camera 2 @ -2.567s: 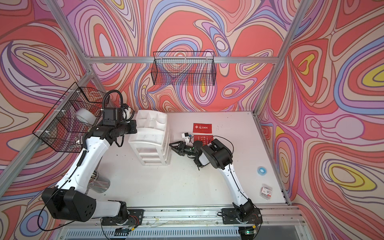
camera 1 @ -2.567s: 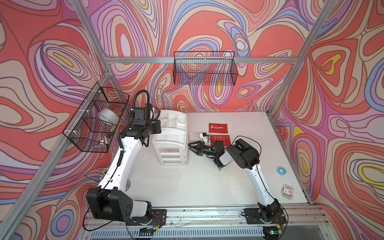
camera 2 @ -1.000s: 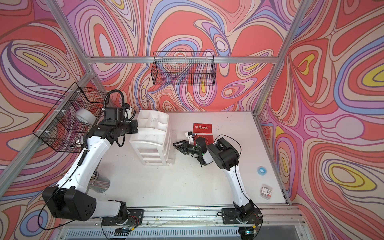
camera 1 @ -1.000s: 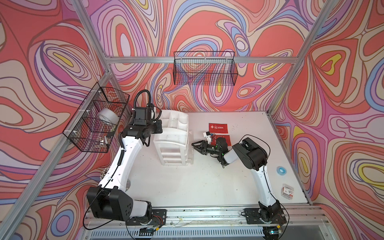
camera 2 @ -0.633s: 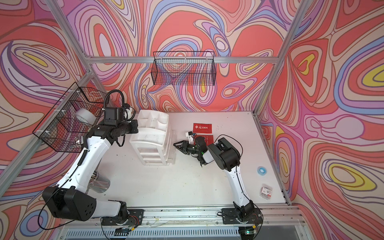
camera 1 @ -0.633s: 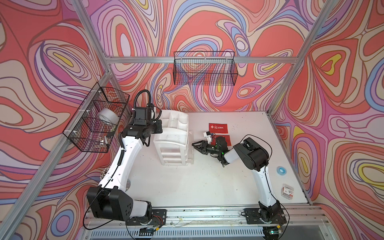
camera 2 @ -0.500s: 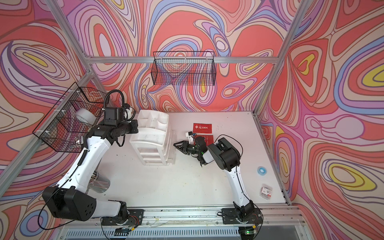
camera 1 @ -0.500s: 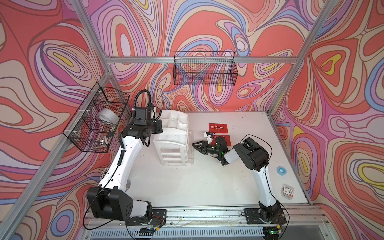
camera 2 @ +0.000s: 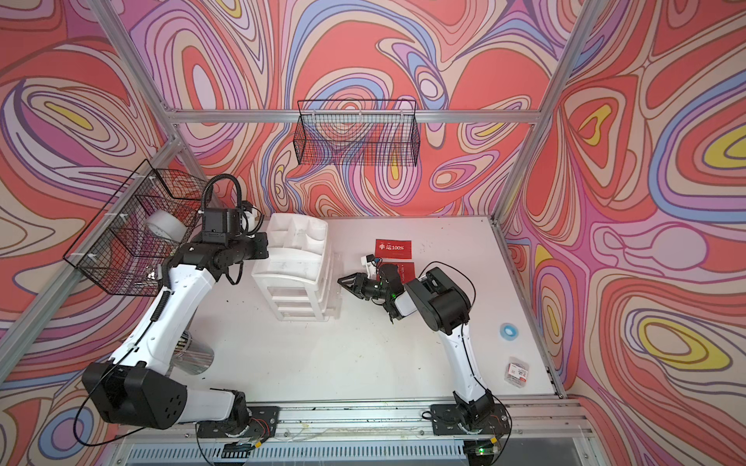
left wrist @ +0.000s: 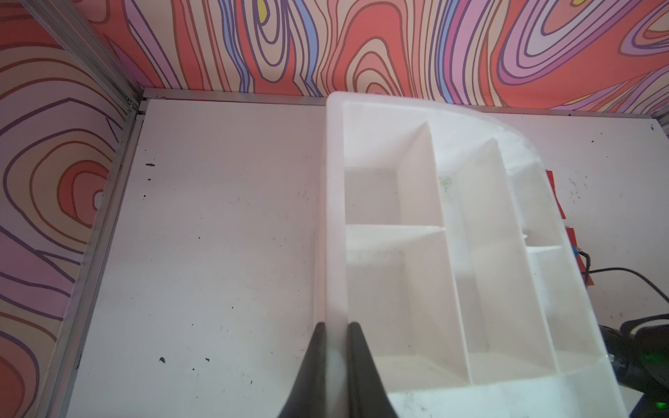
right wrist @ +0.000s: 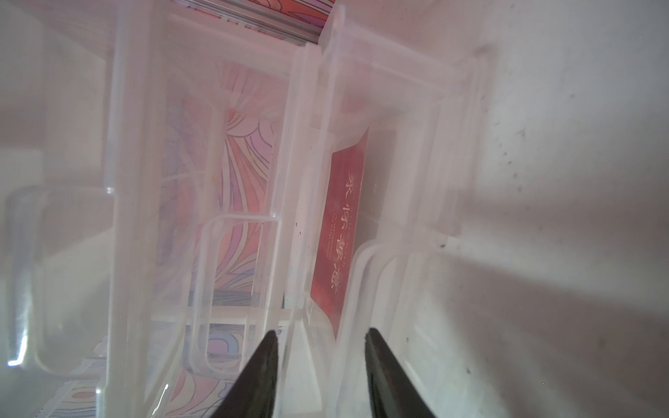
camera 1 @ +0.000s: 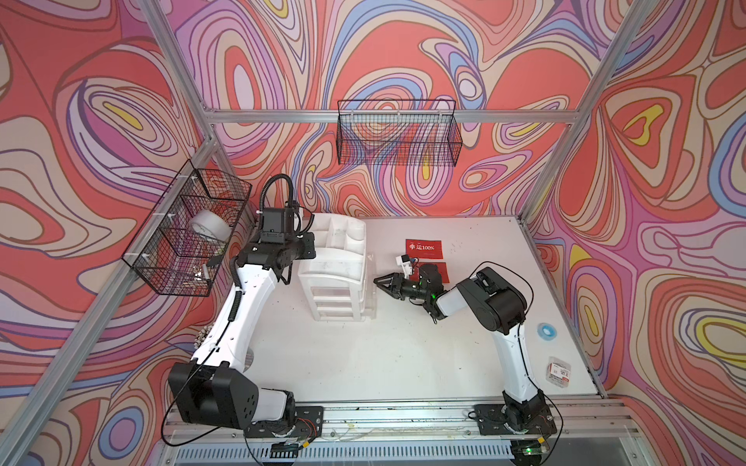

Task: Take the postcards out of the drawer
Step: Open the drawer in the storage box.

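R hand [right wrist: 320, 334] fingers apart at drawer [right wrist: 300, 126] front; red postcard [right wrist: 336, 231] inside, near end btwn them. L hand [left wrist: 335, 325] clamped on organizer [left wrist: 335, 217] side wall.

The white table [camera 1: 363, 363] carries an organizer [camera 1: 337, 274], two red postcards [camera 1: 423, 247], a blue ring [camera 1: 545, 331] and a small box [camera 1: 559, 372].

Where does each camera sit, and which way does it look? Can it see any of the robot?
Top views: high at the front, looking down at the table; the whole left arm and right arm show.
Left wrist: on the left arm, looking along the left gripper, shut on the organizer's rim.
Right wrist: on the right arm, facing into the drawer holding a postcard; the open right gripper shows.
Shared: both top views and the left wrist see the organizer's top.
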Controlling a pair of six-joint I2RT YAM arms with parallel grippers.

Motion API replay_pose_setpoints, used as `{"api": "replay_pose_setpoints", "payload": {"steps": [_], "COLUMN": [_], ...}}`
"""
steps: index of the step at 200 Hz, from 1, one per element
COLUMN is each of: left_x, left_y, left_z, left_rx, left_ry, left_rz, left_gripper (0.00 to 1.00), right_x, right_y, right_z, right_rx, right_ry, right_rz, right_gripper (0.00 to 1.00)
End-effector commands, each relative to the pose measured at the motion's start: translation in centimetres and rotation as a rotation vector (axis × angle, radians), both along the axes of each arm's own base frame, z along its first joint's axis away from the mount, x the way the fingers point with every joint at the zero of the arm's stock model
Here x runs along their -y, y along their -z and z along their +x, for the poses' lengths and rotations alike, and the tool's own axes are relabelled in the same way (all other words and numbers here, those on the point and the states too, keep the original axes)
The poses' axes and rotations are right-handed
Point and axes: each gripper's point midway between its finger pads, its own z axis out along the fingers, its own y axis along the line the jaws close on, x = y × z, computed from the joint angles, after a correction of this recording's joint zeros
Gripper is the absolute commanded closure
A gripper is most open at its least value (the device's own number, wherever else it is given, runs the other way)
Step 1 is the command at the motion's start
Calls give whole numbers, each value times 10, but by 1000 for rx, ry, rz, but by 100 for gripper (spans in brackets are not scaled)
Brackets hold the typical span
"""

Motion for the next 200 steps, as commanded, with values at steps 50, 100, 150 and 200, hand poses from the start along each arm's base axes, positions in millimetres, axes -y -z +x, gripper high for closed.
{"api": "replay_pose_setpoints", "payload": {"steps": [50, 100, 150, 200], "left_x": [-12, -12, -12, -12], "left_y": [39, 39, 37, 39], "left_z": [-16, -15, -15, -16], "left_rx": [-158, -157, -151, -154], "left_ry": [-28, -29, -28, -31], "left_rz": [57, 56, 55, 50], "left_gripper": [100, 100, 100, 100], "right_x": [1, 8, 26, 13], "right_y": [-10, -11, -39, -67], "right_z": [-4, -3, 7, 18], "right_rx": [34, 51, 114, 172], "right_ry": [-3, 20, 113, 138], "right_rz": [-3, -130, -383, -692], "right_gripper": [59, 53, 54, 59]}}
